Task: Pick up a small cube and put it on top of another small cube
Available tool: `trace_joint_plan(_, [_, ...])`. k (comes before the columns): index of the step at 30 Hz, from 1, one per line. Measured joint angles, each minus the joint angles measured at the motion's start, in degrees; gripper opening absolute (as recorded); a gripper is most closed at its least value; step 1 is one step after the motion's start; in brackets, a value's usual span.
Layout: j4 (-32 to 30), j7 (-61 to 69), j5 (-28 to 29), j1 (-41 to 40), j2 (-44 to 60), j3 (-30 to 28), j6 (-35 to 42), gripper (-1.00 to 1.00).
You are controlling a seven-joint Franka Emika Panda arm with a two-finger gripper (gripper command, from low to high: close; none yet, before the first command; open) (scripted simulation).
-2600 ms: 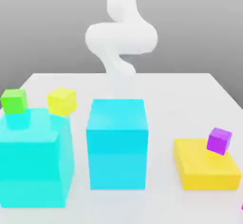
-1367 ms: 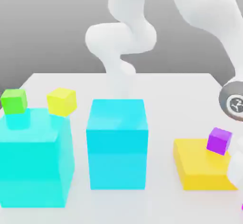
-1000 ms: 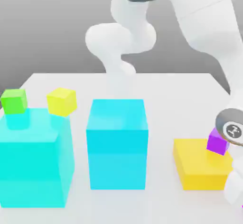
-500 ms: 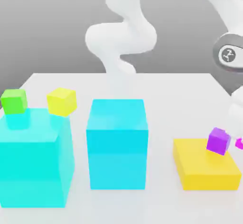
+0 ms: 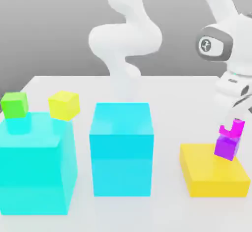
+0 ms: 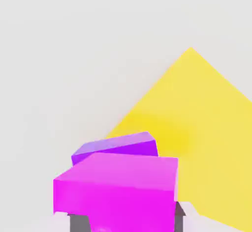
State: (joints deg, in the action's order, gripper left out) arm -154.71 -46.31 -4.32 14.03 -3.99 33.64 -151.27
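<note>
On the yellow slab (image 5: 211, 174), the gripper (image 5: 230, 125) should be kept level; it is closed on the magenta block. The small purple cube (image 5: 226, 150) lies beneath the magenta block (image 5: 238, 128), which should be centred before straight withdrawal.

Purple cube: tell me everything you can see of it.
The purple cube is small, plain and smooth, with flat faces and sharp edges and no visible damage. It sits on the yellow block, near its far edge, toward the exterior view's right, turned at an angle to it. The magenta piece is right above it; whether they touch, I can't tell.
</note>
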Motion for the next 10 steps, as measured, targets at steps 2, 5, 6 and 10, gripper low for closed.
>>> trace_joint_plan(2, [0.0, 0.0, 0.0, 0.0, 0.0, 0.0, 0.0, 1.0])
trace_joint_plan(5, [-0.1, -0.5, 0.6, -0.2, 0.8, 0.1, -0.9, 1.0])
trace_joint_plan(6, [0.0, -0.1, 0.1, 0.0, 0.1, 0.1, -0.1, 1.0])
trace_joint_plan(10, [1.1, 3.5, -4.8, 1.8, -6.8, -1.3, 7.3, 1.0])
